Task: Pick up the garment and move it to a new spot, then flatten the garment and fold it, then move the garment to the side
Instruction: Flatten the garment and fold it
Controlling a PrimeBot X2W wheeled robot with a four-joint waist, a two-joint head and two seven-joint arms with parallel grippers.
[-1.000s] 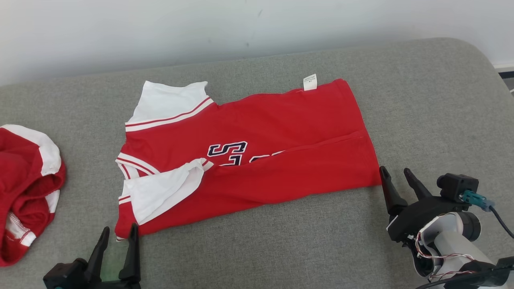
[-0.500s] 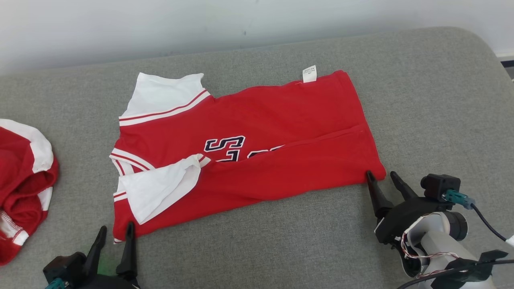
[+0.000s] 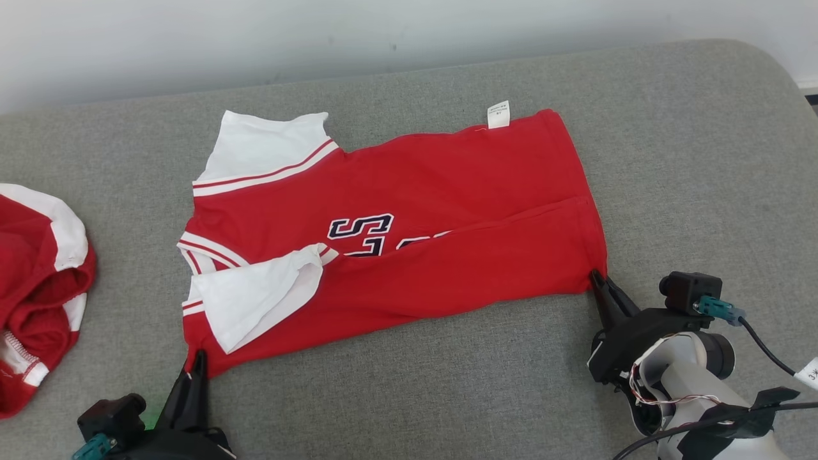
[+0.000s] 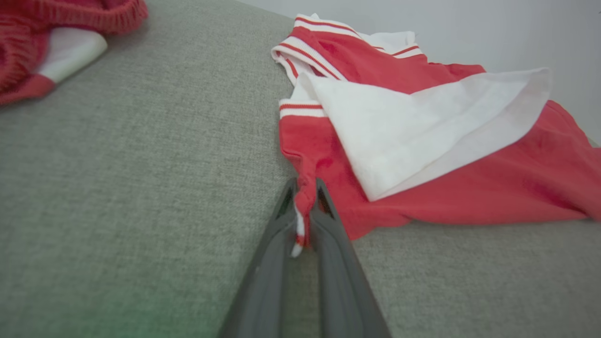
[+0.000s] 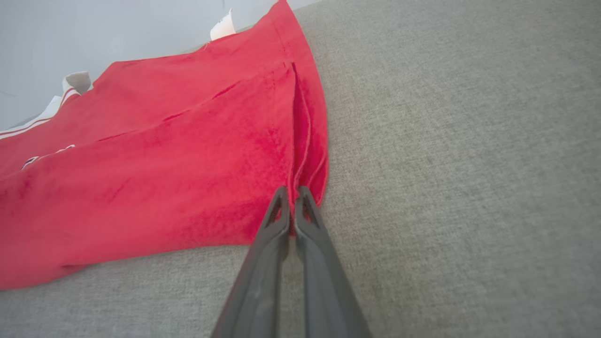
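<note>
Left gripper (image 3: 198,356): pinching the near left corner of the red jersey with white sleeves (image 3: 447,191). Right gripper (image 3: 597,276): clamped onto its near right hem corner (fabric puckered there). Spread on grey upholstered cushion (image 3: 671,160).

We find the garment (image 3: 447,191) to be soft, matt red cloth with white cloth sleeves (image 3: 255,306). The grey cushion (image 3: 671,160) under it is coarse woven fabric. The left gripper (image 4: 305,188) and right gripper (image 5: 291,193) look like dark matt plastic.

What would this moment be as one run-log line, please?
left end effector: shut on shirt, sleeve-end corner | right end effector: shut on shirt, hem corner | shirt: lying on cushion
</note>
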